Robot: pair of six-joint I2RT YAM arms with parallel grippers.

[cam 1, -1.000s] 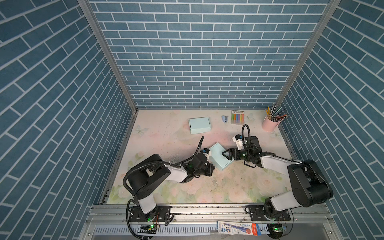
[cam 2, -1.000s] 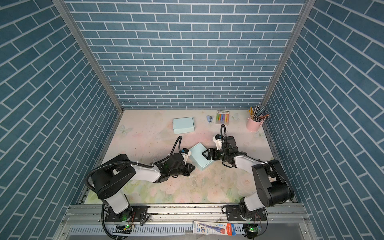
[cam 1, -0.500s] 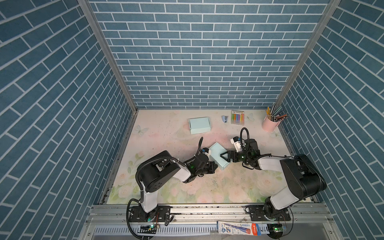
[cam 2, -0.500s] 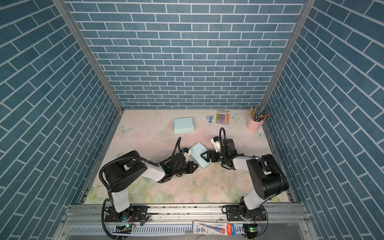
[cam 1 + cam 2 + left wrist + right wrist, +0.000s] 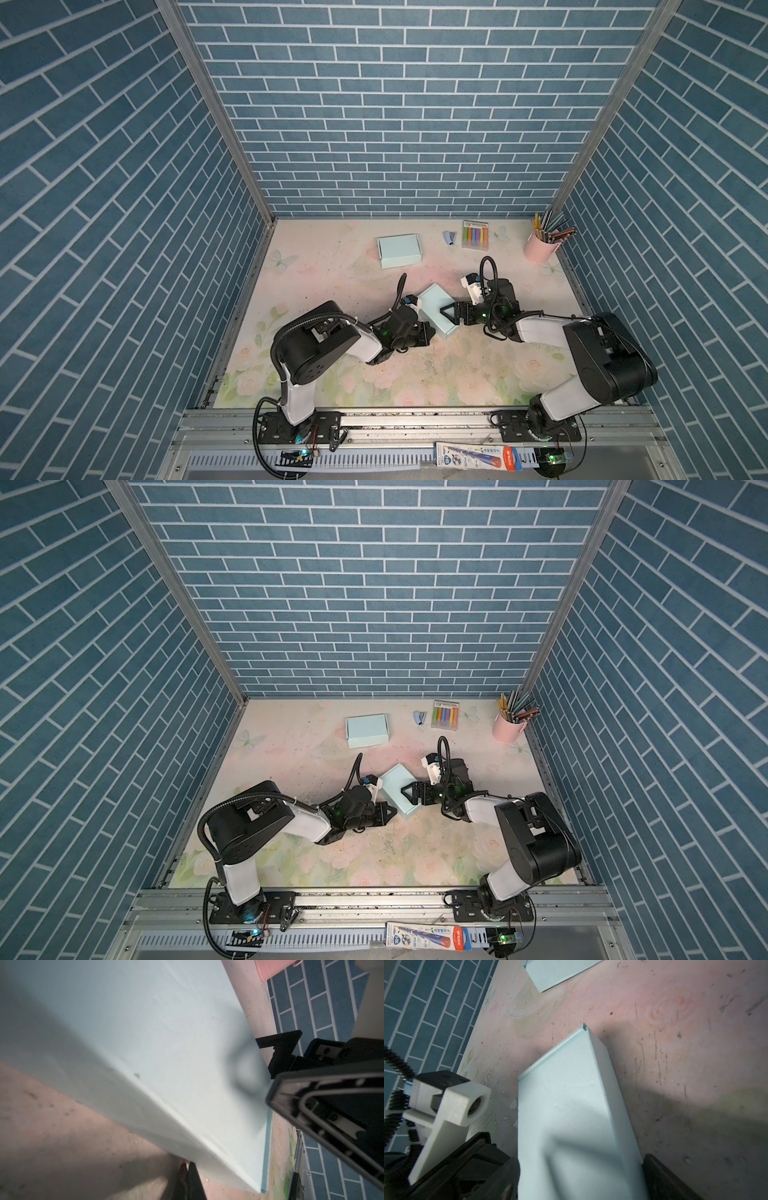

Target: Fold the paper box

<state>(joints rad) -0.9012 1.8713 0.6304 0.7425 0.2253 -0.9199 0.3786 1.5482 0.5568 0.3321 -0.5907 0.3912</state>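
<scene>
Both grippers have crept closer to the paper box, mid-frame in both top views. My left gripper is pinched closed at its lower-left edge; my right gripper gapes wide astride its right end, possibly touching. Pushing harder could skid the box or dent its thin card.

Left fingers pressed together; right fingers spread wide.
</scene>
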